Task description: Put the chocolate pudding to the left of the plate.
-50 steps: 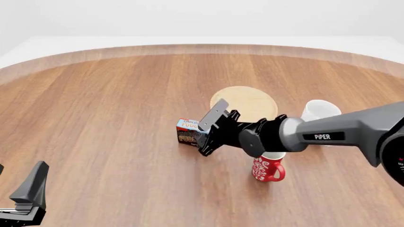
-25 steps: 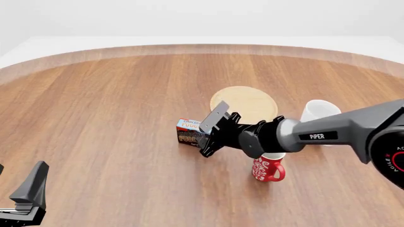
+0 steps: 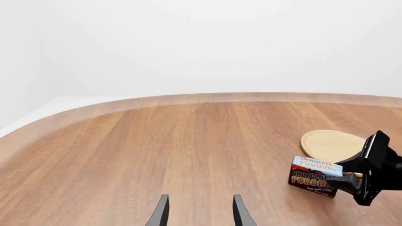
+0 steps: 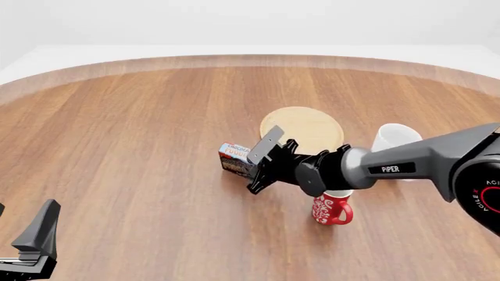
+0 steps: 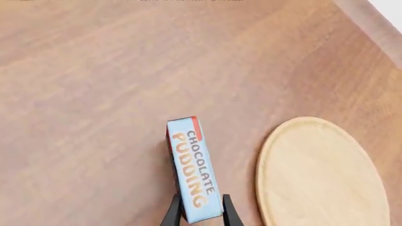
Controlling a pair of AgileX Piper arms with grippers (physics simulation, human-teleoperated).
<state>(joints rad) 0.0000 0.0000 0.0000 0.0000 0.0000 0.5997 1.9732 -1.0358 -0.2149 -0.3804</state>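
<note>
Cardboard chocolate pudding box, rectangular, brown face, blue-white lettered band; long axis running outward along the right gripper fingers, box tilted, just left of the plate. Right gripper clamped on its near end. Plate: flat round light-wood disc. Left gripper: fingers apart, holding nothing. Wood-grain table.

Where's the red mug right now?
In the front view, the red mug stands right of centre, under the right arm, nearer the camera than the plate and white mug.
</note>
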